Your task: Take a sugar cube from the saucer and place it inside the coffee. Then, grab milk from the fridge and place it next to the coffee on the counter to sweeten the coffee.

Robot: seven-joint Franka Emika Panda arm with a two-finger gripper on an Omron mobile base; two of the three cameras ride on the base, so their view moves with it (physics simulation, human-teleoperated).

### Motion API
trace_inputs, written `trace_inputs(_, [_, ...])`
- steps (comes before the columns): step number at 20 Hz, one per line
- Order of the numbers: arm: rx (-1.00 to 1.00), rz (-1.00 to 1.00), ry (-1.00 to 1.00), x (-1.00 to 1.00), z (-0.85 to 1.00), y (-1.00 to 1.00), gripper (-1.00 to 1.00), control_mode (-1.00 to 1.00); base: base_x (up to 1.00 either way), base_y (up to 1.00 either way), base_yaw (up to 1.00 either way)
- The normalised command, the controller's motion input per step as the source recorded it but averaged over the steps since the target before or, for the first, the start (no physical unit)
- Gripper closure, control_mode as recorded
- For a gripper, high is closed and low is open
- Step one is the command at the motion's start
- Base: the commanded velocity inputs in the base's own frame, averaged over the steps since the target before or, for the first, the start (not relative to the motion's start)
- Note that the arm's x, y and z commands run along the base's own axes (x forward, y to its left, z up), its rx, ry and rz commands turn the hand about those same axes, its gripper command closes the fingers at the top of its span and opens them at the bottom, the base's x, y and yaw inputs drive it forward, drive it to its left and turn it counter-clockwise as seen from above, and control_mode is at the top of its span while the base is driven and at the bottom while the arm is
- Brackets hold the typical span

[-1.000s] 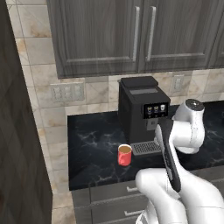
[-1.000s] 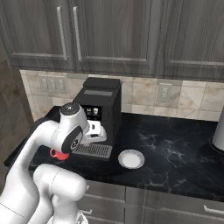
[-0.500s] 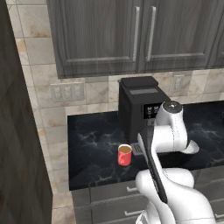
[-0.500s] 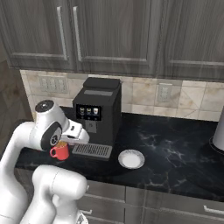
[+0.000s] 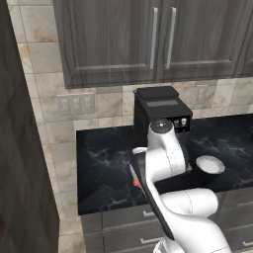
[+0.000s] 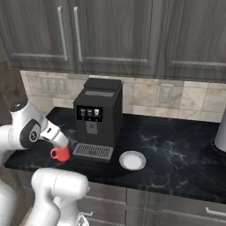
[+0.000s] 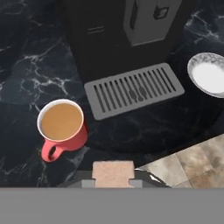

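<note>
Fingers [image 7: 113,181] closed tight on a tan sugar cube [image 7: 113,173], cube pinched at bottom of hand view, hanging above worktop [image 7: 26,74]. Landmark: coffee machine [image 6: 98,115]. Cube held in front of machine's drip tray [image 7: 133,89], apart from it, not over the mug mouth. Coffee [image 7: 62,128], red mug with brown liquid, upright on worktop just beside drip tray's left front corner as seen from the hand; handle pointing toward lower left of hand view. In right base view, mug [image 6: 61,153] just left of drip tray [image 6: 93,151], with white wrist above it and partly covering it. In left base view, only a red sliver of mug [image 5: 136,183] visible behind the arm, in front of machine [image 5: 160,112]. Saucer [image 7: 208,74], white, shallow, on worktop to the right of drip tray, near but not touching; contents too pale to make out. Same saucer [image 6: 132,160] right of and slightly in front of machine in right base view, and [image 5: 210,164] right of machine in left base view. Worktop black with white veins, machine standing at its back against tiled wall [image 6: 145,95]. Dark grey wall cabinets [image 6: 110,35] above machine. Drawers with silver handles [image 6: 150,207] below worktop edge. Wall outlets [image 5: 75,104] left of machine.
</note>
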Motion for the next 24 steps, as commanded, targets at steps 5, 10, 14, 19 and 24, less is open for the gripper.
trace_inputs(5, [-0.01,-0.09,0.0,0.07,-0.15,0.45,1.0,-1.0,0.0,0.0,0.0])
trace_inputs(10, [0.0,-0.06,0.0,0.21,-0.11,0.1,1.0,-1.0,0.0,0.0,0.0])
trace_inputs(14, [0.0,-0.01,0.0,0.27,-0.16,0.0,1.0,-1.0,0.0,0.0,0.0])
trace_inputs(19, [0.0,-0.01,0.0,0.25,-0.2,0.0,1.0,-1.0,0.0,0.0,0.0])
trace_inputs(24, [0.0,-0.01,0.0,0.18,-0.21,0.0,1.0,-1.0,0.0,0.0,0.0])
